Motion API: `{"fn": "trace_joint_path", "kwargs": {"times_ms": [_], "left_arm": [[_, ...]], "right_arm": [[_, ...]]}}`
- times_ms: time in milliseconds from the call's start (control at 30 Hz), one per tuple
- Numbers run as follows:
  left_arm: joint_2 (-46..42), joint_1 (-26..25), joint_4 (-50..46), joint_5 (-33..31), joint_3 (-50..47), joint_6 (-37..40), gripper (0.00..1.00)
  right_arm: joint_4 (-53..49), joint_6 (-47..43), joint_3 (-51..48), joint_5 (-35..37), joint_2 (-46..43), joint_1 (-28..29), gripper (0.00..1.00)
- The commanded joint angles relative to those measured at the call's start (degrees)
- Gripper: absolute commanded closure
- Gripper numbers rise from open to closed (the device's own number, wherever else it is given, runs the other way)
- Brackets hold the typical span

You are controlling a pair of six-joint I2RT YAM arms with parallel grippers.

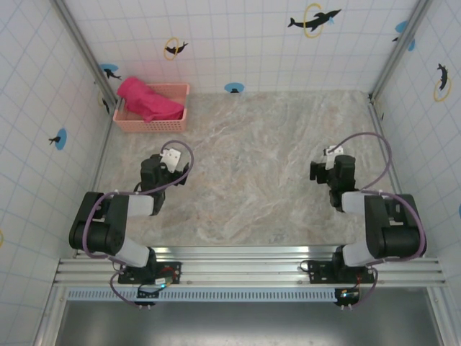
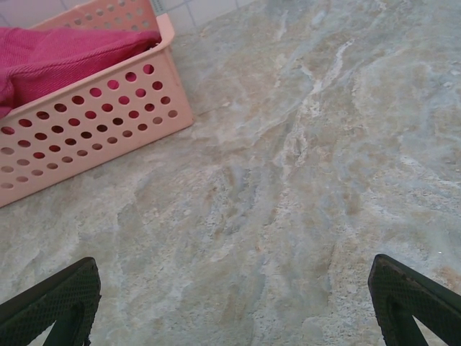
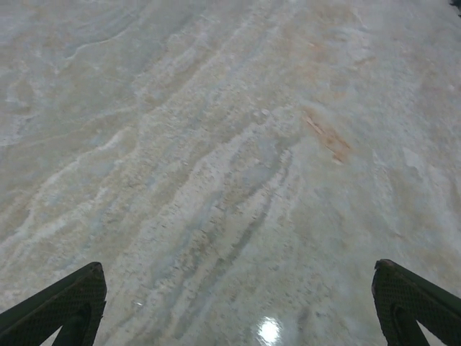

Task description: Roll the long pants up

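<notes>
The long pants [image 1: 148,99] are a bright magenta-pink bundle, bunched up inside the salmon-pink mesh basket [image 1: 175,122] at the back left of the table. In the left wrist view the pants [image 2: 50,61] bulge above the basket wall [image 2: 94,130] at the upper left. My left gripper [image 1: 163,173] hangs above the table, a short way in front of the basket; its fingers [image 2: 61,299] are spread wide with nothing between them. Over bare marble at the right side, my right gripper [image 1: 328,171] is open too, black fingertips [image 3: 414,299] far apart.
The marble-patterned tabletop [image 1: 259,158] stretches between the two arms. Tiled walls with dolphin stickers and metal corner posts [image 1: 86,50] close in the back and sides. An aluminium rail [image 1: 245,270] holding both arm bases runs along the near edge.
</notes>
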Motion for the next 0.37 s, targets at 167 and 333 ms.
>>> {"fn": "trace_joint_path", "kwargs": {"times_ms": [167, 333], "left_arm": [[0.0, 0.3, 1.3, -1.1, 0.6, 1.1, 0.02], [0.0, 0.3, 1.3, -1.0, 0.8, 1.1, 0.03]], "right_arm": [[7.7, -4.5, 0.7, 3.7, 1.7, 3.9, 0.02], [7.4, -4.0, 1.0, 4.9, 1.8, 3.9, 0.02]]}}
